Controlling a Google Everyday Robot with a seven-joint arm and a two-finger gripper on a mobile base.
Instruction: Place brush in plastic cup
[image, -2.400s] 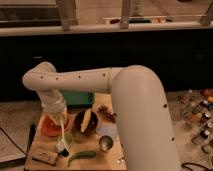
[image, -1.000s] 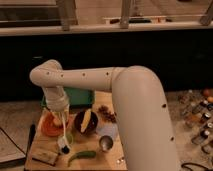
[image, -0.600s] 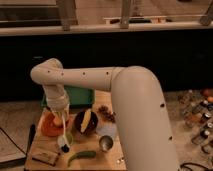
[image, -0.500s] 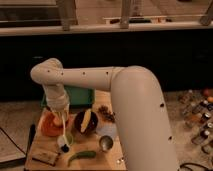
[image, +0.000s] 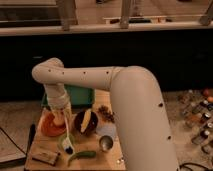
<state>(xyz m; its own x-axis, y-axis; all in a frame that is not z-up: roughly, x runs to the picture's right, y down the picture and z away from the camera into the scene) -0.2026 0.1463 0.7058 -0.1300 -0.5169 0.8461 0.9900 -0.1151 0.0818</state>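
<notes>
My gripper (image: 60, 116) hangs below the bent white arm over the left part of the wooden table (image: 107, 159). It is open at the top of the brush (image: 65, 134). The brush's long white handle points straight down. Its small dark head (image: 68, 148) sits inside the rim of the short light-green plastic cup (image: 62, 142). The cup stands near the table's front left. I cannot tell whether the head touches the cup's bottom.
An orange plate (image: 48, 126) lies left of the cup. A dark bowl (image: 86, 122) holds a yellow item. A clear whitish cup (image: 106, 131), a metal cup (image: 105, 144), a green vegetable (image: 82, 156), a green box (image: 80, 95) and bottles (image: 197, 115) are nearby.
Since the earliest frame the arm and brush have shifted slightly to the right. Over the last second the gripper has opened and the brush has shifted slightly to the right.
</notes>
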